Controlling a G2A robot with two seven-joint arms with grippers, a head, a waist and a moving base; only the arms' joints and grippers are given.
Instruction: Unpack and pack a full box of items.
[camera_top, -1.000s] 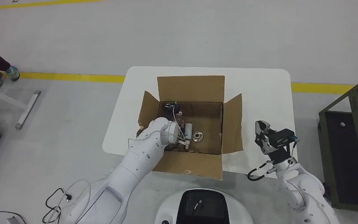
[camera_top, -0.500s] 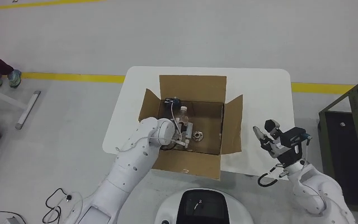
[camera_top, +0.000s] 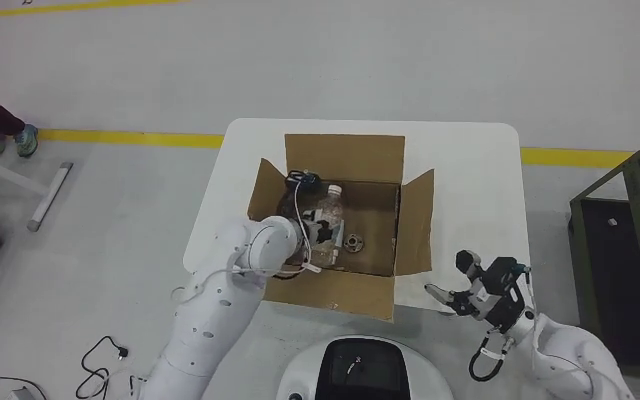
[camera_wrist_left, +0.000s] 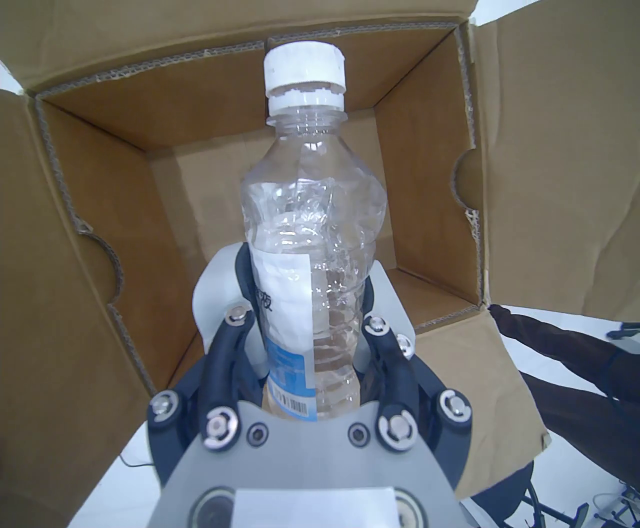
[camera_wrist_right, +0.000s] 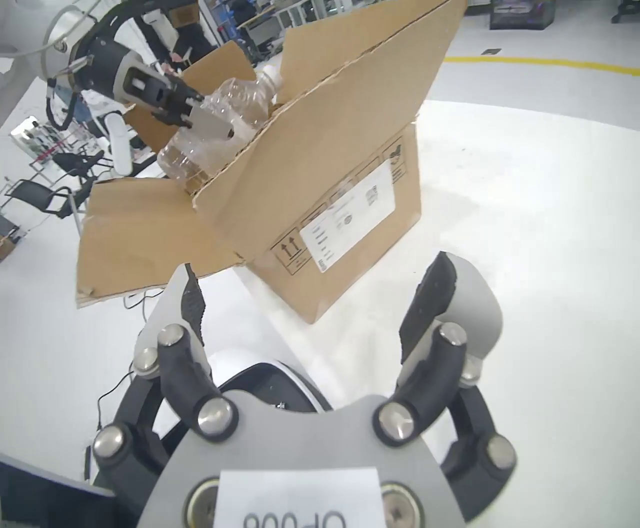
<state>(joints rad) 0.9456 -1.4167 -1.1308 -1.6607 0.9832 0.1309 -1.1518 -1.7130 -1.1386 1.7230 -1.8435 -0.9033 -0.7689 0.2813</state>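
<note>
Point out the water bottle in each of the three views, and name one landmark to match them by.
Top view: bottle held by the left gripper over the open cardboard box, cap toward the far flap.
Left wrist view: bottle in the middle, clamped in the gripper, cap toward the box's far wall.
Right wrist view: bottle at the box's opening, partly behind a flap.
Shared landmark: the box's open flaps.

Bright, even overhead light. White table (camera_wrist_right: 525, 210) glares beyond the right gripper (camera_wrist_right: 315, 275) fingertips. Glints on the water bottle (camera_wrist_left: 320, 210) above the left gripper (camera_wrist_left: 307, 285) fingers. Cardboard box (camera_wrist_left: 105, 210) floor dimmer, softly shadowed. Wrist views bow at edges.
</note>
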